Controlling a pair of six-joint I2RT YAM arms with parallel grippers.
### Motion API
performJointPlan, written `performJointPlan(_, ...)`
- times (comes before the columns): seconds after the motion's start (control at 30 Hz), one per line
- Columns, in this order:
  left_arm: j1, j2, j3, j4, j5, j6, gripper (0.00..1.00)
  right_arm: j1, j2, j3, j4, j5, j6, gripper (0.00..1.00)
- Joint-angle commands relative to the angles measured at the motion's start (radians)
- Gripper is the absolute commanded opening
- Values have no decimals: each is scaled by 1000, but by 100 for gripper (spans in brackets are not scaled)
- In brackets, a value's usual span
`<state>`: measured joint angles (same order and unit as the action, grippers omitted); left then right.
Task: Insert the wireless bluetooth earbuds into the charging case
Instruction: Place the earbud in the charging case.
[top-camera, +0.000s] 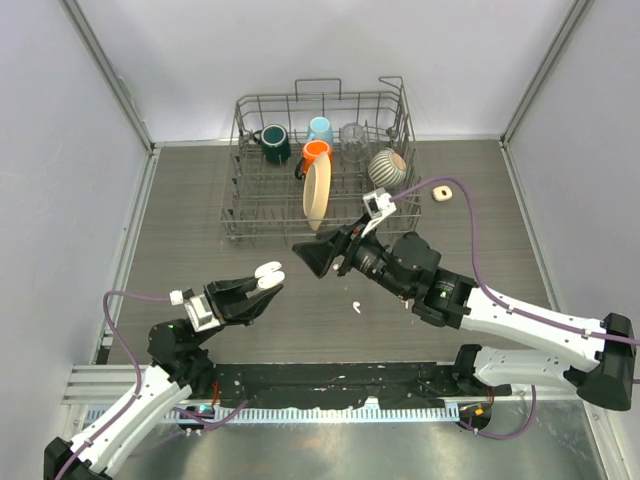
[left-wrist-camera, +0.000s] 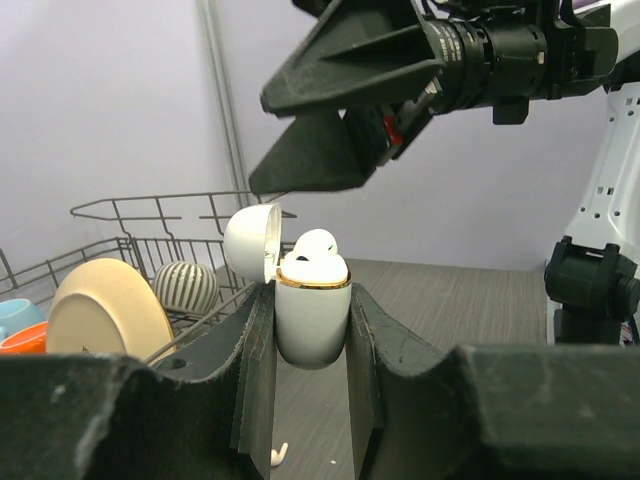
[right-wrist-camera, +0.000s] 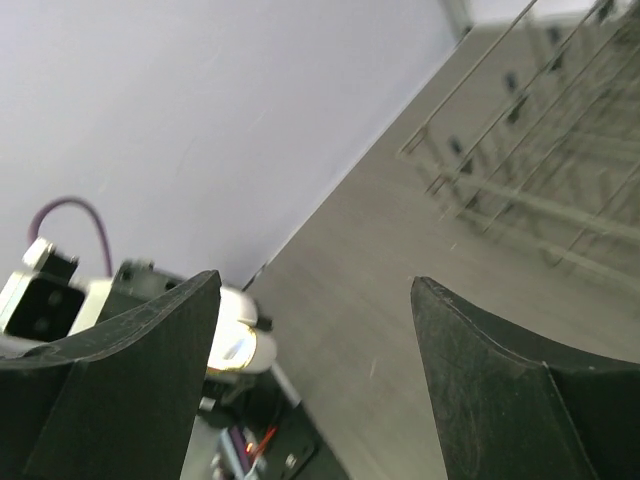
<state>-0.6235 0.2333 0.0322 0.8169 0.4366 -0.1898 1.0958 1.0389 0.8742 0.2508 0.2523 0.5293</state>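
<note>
Looks partway done: pinches the open charging case (left-wrist-camera: 312, 325) aloft in left gripper (top-camera: 264, 282) with one earbud (left-wrist-camera: 316, 247) sitting in its top, hangs right gripper (top-camera: 318, 258) spread and empty just above, leaves loose earbud (top-camera: 355, 307) on tabletop (top-camera: 200, 230) to seat.

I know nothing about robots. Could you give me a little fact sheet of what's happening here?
Left gripper: jaws shut on the charging case, lid flipped open
In the case: one earbud resting at the top
Right gripper: jaws open, empty, near the case
Table: one loose earbud
Far side: dish rack
</note>
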Motion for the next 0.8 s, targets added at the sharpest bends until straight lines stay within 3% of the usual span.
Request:
performJointPlan(0.0, 1, -5, -9, 34, -12, 32, 0, -25, 33, 8, -45, -298, 182, 82)
performJointPlan(0.4, 1, 3, -3, 45, 1, 29, 0, -111, 164, -70, 249, -617, 439, 82)
performJointPlan(0.77, 1, 8, -3, 41, -6, 30, 0, -111, 271, -130, 481, -676, 583, 81)
